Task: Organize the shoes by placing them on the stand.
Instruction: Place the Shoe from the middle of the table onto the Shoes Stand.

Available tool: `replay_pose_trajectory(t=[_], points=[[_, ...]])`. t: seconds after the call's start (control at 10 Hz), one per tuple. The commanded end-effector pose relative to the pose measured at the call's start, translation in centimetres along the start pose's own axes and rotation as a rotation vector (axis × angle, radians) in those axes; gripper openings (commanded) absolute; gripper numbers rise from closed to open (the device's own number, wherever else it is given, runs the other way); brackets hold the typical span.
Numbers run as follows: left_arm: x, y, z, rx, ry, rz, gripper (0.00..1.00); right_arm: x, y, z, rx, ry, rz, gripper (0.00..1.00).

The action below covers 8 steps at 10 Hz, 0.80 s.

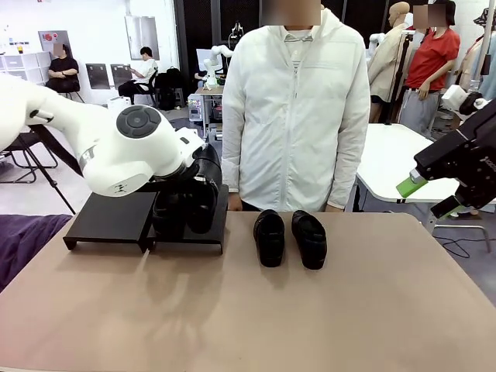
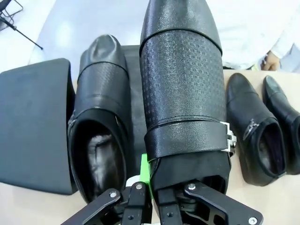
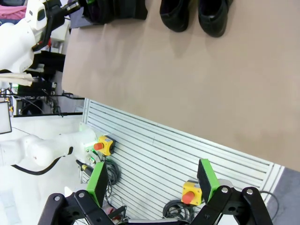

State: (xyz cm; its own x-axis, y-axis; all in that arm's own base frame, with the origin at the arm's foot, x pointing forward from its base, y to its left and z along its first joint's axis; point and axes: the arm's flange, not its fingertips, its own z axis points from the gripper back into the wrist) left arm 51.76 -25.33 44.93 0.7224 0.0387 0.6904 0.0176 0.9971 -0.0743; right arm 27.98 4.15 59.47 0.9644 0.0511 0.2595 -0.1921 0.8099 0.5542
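Note:
In the left wrist view my left gripper (image 2: 152, 180) is shut on the heel rim of a black shoe (image 2: 183, 93), over the right panel of the stand (image 2: 33, 122). Whether its sole touches the panel I cannot tell. A second shoe (image 2: 101, 122) lies on that panel beside it. In the front view the held shoe (image 1: 203, 203) is partly hidden behind my left arm (image 1: 132, 147). Two more shoes (image 1: 269, 236) (image 1: 310, 239) stand side by side on the table. My right gripper (image 1: 430, 198) hangs open and empty beyond the table's right edge, green pads (image 3: 97, 180) apart.
A person in a white jacket (image 1: 298, 116) stands at the far edge behind the two loose shoes. The stand's left panel (image 1: 108, 217) is bare. The brown table (image 1: 310, 310) is open in front. A purple cloth (image 1: 23, 240) lies at the left edge.

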Motion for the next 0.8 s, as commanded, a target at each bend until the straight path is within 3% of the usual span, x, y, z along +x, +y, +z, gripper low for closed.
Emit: replay_pose_trajectory(t=[0.0,0.7], points=[[-0.3,-1.4,-2.1,0.012,-0.086,0.023,0.0,0.2,0.1,0.3,0.02,0.004,-0.003,1.0],[-0.3,-0.5,-2.2,-0.01,-0.019,0.014,0.0,0.2,0.1,0.3,0.02,0.004,-0.003,1.0]])
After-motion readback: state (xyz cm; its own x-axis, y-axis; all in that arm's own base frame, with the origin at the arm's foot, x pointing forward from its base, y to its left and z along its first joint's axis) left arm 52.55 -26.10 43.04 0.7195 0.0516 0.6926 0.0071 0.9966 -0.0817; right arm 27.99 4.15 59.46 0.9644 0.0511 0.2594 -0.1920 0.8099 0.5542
